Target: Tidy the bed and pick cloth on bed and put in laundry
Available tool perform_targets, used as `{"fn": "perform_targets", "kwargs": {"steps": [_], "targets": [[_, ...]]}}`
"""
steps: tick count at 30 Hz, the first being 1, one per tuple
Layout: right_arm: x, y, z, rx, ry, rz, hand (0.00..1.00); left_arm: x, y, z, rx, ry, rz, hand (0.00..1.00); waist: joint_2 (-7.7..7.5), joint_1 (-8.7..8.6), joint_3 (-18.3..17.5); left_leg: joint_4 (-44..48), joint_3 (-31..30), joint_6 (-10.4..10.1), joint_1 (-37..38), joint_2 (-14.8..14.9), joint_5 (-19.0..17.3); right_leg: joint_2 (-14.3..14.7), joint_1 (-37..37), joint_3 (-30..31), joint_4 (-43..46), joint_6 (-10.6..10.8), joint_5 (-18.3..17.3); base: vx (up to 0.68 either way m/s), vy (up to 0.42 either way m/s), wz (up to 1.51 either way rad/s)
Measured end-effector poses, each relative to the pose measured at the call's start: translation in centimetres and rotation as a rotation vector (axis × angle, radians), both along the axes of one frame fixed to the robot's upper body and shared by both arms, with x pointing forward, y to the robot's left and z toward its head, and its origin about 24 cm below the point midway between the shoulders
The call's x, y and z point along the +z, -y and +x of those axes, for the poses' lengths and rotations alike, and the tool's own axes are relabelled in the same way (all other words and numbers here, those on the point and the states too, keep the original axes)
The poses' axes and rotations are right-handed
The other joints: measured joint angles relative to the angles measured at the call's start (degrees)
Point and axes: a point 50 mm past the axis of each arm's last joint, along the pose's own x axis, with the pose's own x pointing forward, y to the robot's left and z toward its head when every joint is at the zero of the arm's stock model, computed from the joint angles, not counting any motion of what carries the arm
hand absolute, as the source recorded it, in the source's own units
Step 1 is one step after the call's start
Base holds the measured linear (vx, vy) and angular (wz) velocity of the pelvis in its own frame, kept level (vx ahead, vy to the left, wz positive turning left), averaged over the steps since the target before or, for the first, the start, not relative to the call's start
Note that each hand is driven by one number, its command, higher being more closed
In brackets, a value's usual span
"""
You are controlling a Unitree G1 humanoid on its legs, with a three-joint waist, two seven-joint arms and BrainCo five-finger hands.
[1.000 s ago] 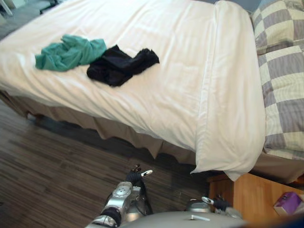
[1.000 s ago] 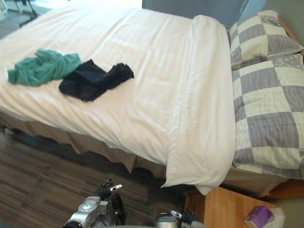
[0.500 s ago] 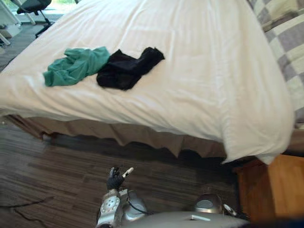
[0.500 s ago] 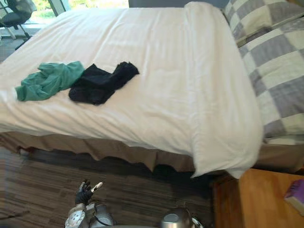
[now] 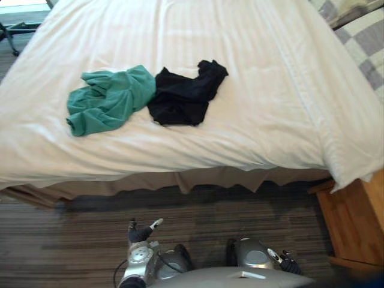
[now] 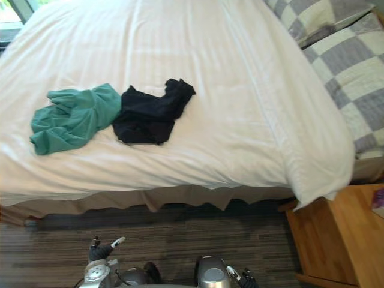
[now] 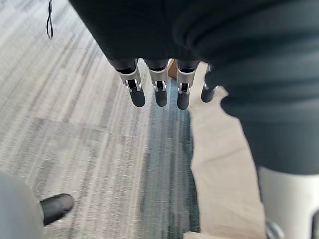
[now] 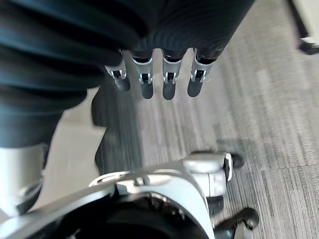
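right hand (image 8: 168, 83) — outstretched over floor (image 8: 279, 114)

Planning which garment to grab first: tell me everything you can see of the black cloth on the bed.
The black cloth is soft, matte fabric crumpled into a loose heap, one lobe sticking out at its far right. It lies on the white duvet near the bed's front edge, its left side touching the green cloth.

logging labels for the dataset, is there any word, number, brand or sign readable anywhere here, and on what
No text can be read in these views.
green cloth on the bed: no print shows.
black cloth: no print shows.
purple item on the wooden nightstand: cut off at the view's edge, any print too small to read.
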Motion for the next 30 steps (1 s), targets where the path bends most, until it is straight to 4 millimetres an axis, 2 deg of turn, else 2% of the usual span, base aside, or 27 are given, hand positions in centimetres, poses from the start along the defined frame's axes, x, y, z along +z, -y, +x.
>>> {"fn": "perform_targets", "kwargs": {"steps": [1, 3, 4, 5, 6, 7, 8, 9, 11, 13, 14, 16, 17, 18, 19, 20, 21, 23, 24, 25, 26, 27, 28, 29, 30], "targets": [[0.1, 0.3, 0.5, 0.021, 0.01, -0.006, 0.0, -0.2, 0.5, -0.1, -0.018, -0.01, -0.006, 0.0, 0.67, 0.42, -0.9, -0.3, 0.2, -0.1, 0.3, -0.3, -0.1, -0.2, 0.6, 0.0, -0.1, 0.0, 0.0, 0.13, 0.036, -0.08], [0.3, 0.3, 1.6, 0.061, 0.027, 0.001, 0.0, -0.3, 1.0, -0.5, -0.004, -0.014, -0.025, 0.0, 1.05, 0.7, -1.3, 1.2, 0.6, -0.3, 0.2, -0.3, -0.3, -0.7, 1.2, -0.5, -0.1, 0.0, 0.0, 0.14, 0.021, 0.04], [0.3, 0.2, 2.0, 0.068, 0.026, 0.01, 0.0, -0.3, 1.2, -0.5, 0.035, 0.003, -0.059, 0.0, 0.81, 0.75, -1.3, 7.3, 0.6, -0.6, -1.6, 0.5, -0.9, -1.5, 2.5, -1.0, -0.4, 0.1, -0.7, 0.08, 0.017, 0.19], [0.3, 0.1, 2.1, 0.084, 0.006, 0.01, 0.0, -0.1, 1.2, -0.4, 0.079, 0.047, -0.099, 0.0, 0.61, 1.22, -1.1, 19.4, 0.3, -0.6, -4.9, 3.0, -1.6, -2.2, 5.0, -1.2, -0.8, -0.5, -2.4, 0.08, 0.033, 0.15], [0.3, 0.3, 2.0, 0.094, -0.012, 0.003, 0.0, -0.1, 1.1, -0.4, 0.086, 0.064, -0.11, 0.0, 0.94, 1.68, -1.0, 26.1, 0.1, -0.6, -6.8, 5.0, -1.3, -2.2, 6.3, -1.3, -0.8, -0.5, -2.8, 0.11, 0.084, -0.06], [0.2, 0.6, 1.5, 0.107, -0.049, -0.012, 0.0, 0.0, 1.0, -0.7, 0.084, 0.09, -0.115, 0.0, 1.27, 2.41, -1.2, 37.3, -0.3, -0.6, -10.6, 8.9, -1.2, -2.1, 8.4, -1.4, -0.7, -0.9, -3.5, 0.1, 0.108, -0.18], [0.1, 0.7, 1.5, 0.111, -0.064, -0.017, 0.0, 0.0, 0.9, -0.8, 0.072, 0.098, -0.113, 0.0, 1.66, 2.69, -1.4, 40.1, -0.5, -0.5, -11.5, 10.3, -2.2, -2.1, 9.3, -1.4, -0.7, -0.9, -3.8, 0.13, 0.158, -0.3], [0.1, 0.9, 1.4, 0.105, -0.085, -0.019, 0.0, 0.0, 0.9, -1.2, 0.036, 0.105, -0.096, 0.0, 1.91, 3.21, -1.9, 39.4, -0.6, 0.1, -12.2, 11.6, -3.2, -3.1, 10.6, -1.2, -0.6, -0.5, -4.0, 0.14, 0.18, -0.32], [0.0, 1.0, 1.7, 0.1, -0.096, -0.017, 0.0, 0.1, 0.8, -1.6, 0.028, 0.114, -0.087, 0.0, 1.76, 3.26, -2.0, 26.9, -0.4, 0.3, -11.1, 10.9, -3.3, -5.4, 11.1, -0.4, -0.2, 1.0, -4.5, 0.14, 0.192, -0.2], [0.0, 1.0, 1.8, 0.087, -0.098, -0.01, 0.0, -0.1, 0.8, -1.9, 0.041, 0.115, -0.106, 0.0, 1.43, 3.0, -2.1, 8.3, -1.1, 0.4, -9.1, 9.5, 0.2, -9.5, 11.0, 0.5, 1.3, 4.1, -5.6, 0.24, 0.354, 0.03], [0.0, 1.2, 1.7, 0.079, -0.101, -0.01, 0.0, -0.2, 0.7, -1.9, 0.04, 0.114, -0.117, 0.0, 1.42, 2.88, -2.1, 3.8, -1.2, 0.6, -8.8, 9.8, 2.2, -11.9, 11.2, 0.6, 2.2, 6.1, -6.2, 0.23, 0.358, 0.09], [0.0, 1.5, 1.6, 0.079, -0.104, -0.018, 0.0, -0.3, 0.8, -2.2, 0.031, 0.109, -0.129, 0.0, 1.73, 2.95, -2.2, -0.2, -1.5, 1.5, -7.5, 10.1, 5.0, -14.4, 11.6, 0.9, 3.1, 9.0, -6.9, 0.24, 0.459, 0.09], [0.0, 1.8, 1.5, 0.074, -0.112, -0.024, 0.0, -0.5, 1.0, -2.8, 0.022, 0.094, -0.146, 0.0, 2.45, 3.0, -2.6, -0.7, -1.2, -0.9, -6.9, 10.8, 9.5, -15.7, 12.3, 1.2, 3.6, 11.7, -7.8, 0.2, 0.402, 0.03], [0.0, 2.1, 1.5, 0.061, -0.112, -0.024, 0.0, -0.5, 1.0, -2.6, 0.025, 0.1, -0.152, 0.0, 2.6, 2.9, -2.8, 0.9, -1.1, -2.4, -7.0, 10.3, 11.3, -16.9, 13.1, 1.9, 3.5, 12.7, -7.9, 0.27, 0.473, -0.06], [-0.2, 1.3, 1.4, 0.047, -0.122, 0.007, 0.0, -0.3, 0.5, -2.4, 0.03, 0.109, -0.141, 0.0, 0.36, 3.2, -3.0, 5.0, -0.8, -3.8, -7.5, 8.2, 7.7, -19.3, 14.4, 3.5, 1.7, 13.0, -6.9, 0.25, 0.43, -0.24], [-0.3, 0.9, 1.5, 0.035, -0.122, 0.018, 0.0, -0.2, -0.3, -2.4, 0.025, 0.111, -0.125, 0.0, -0.36, 3.66, -3.2, 10.1, -1.7, -4.1, -8.9, 7.5, 3.2, -19.8, 15.0, 4.5, -0.7, 11.7, -3.1, 0.29, 0.524, -0.28], [-0.3, 0.9, 1.6, 0.029, -0.119, 0.021, 0.0, -0.2, -0.6, -2.4, 0.022, 0.111, -0.119, 0.0, -0.43, 3.73, -3.2, 10.9, -2.1, -4.1, -9.2, 7.5, 2.4, -19.8, 15.0, 4.7, -1.2, 11.7, -2.4, 0.19, 0.418, -0.29], [-0.4, 0.2, 1.6, -0.012, -0.1, 0.043, 0.0, -0.3, -1.0, -2.6, 0.004, 0.074, -0.116, 0.0, -1.11, 3.23, -3.9, 11.6, -3.0, -3.8, -9.0, 6.0, -0.6, -20.4, 15.2, 5.2, -1.7, 11.1, 4.9, 0.2, 0.38, -0.04], [-0.4, 0.2, 1.5, -0.021, -0.094, 0.042, 0.0, -0.4, -0.8, -2.5, -0.002, 0.061, -0.119, 0.0, -1.06, 3.24, -3.9, 10.8, -2.9, -3.6, -8.1, 5.6, -0.9, -20.5, 14.4, 5.4, -0.1, 9.6, 6.7, 0.21, 0.324, 0.05], [-0.3, 0.2, 1.6, -0.046, -0.072, 0.045, 0.0, -0.6, -0.4, -2.4, -0.018, 0.043, -0.127, 0.0, -0.9, 3.39, -3.9, 8.1, -3.0, -3.5, -5.7, 4.4, -0.9, -21.0, 11.9, 5.4, 5.3, 4.4, 10.1, 0.2, 0.295, 0.04], [-0.3, 0.2, 1.5, -0.061, -0.055, 0.049, 0.0, -0.7, 0.0, -2.5, -0.046, 0.026, -0.125, 0.0, -0.69, 3.1, -3.8, 4.8, -3.6, -2.5, -3.2, 3.4, -0.4, -20.2, 9.5, 5.9, 10.7, 4.8, 7.4, 0.2, 0.238, 0.13], [-0.3, 0.0, 1.4, -0.07, -0.05, 0.054, 0.0, -0.7, -0.1, -2.5, -0.055, 0.015, -0.12, 0.0, -0.89, 2.91, -3.8, 3.0, -4.3, -2.0, -1.7, 2.9, -0.2, -18.7, 8.8, 5.9, 12.3, 6.2, 5.1, 0.25, 0.148, 0.31], [-0.2, -0.1, 1.4, -0.068, -0.039, 0.05, 0.0, -0.8, -0.1, -2.6, -0.07, -0.004, -0.119, 0.0, -0.8, 2.72, -3.9, 0.4, -5.0, -1.8, 0.7, 2.5, 0.2, -14.9, 7.2, 5.5, 13.8, 7.0, 1.6, 0.21, 0.055, 0.51], [-0.2, -0.1, 1.5, -0.066, -0.03, 0.049, 0.0, -0.9, -0.1, -2.8, -0.076, -0.019, -0.124, 0.0, -0.57, 2.14, -3.9, -1.5, -5.9, -1.3, 2.5, 2.5, 1.1, -10.9, 5.3, 3.7, 13.7, 6.4, -0.8, 0.25, 0.052, 0.54], [-0.1, -0.1, 1.6, -0.072, -0.025, 0.053, 0.0, -1.0, -0.1, -3.0, -0.078, -0.025, -0.128, 0.0, -0.58, 1.9, -3.9, -2.1, -5.8, -1.8, 3.1, 2.5, 1.7, -9.8, 4.6, 2.5, 13.1, 5.6, -1.4, 0.19, 0.017, 0.49]]}}
